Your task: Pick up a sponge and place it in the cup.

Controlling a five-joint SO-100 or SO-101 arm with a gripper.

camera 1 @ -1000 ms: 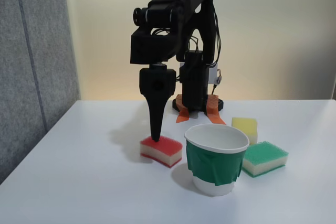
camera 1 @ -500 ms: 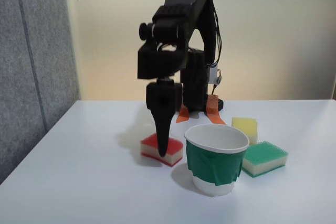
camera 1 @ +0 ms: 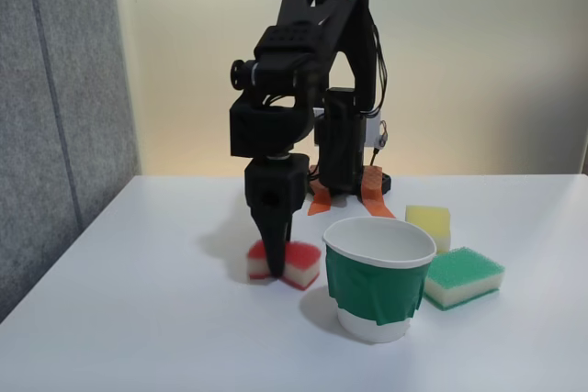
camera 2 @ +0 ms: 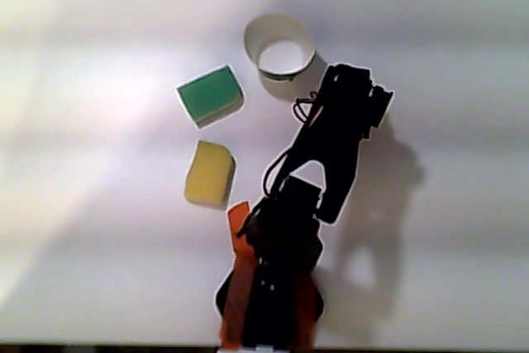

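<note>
Black pincer (camera 1: 273, 268) down on the red-topped, cream-foam rectangular sponge (camera 1: 299, 263), its fingers clamped on the sponge's near and far sides.

In the fixed view the pincer hides the sponge's middle; the sponge sits on the white bench (camera 1: 165, 319), just left of the white paper cup with a dark green tape band (camera 1: 378, 279). From above, the black arm (camera 2: 331, 142) covers the sponge entirely, beside the cup (camera 2: 278, 45). A green-topped sponge (camera 1: 463, 276) and a yellow sponge (camera 1: 429, 223) lie right of the cup in the fixed view.
</note>
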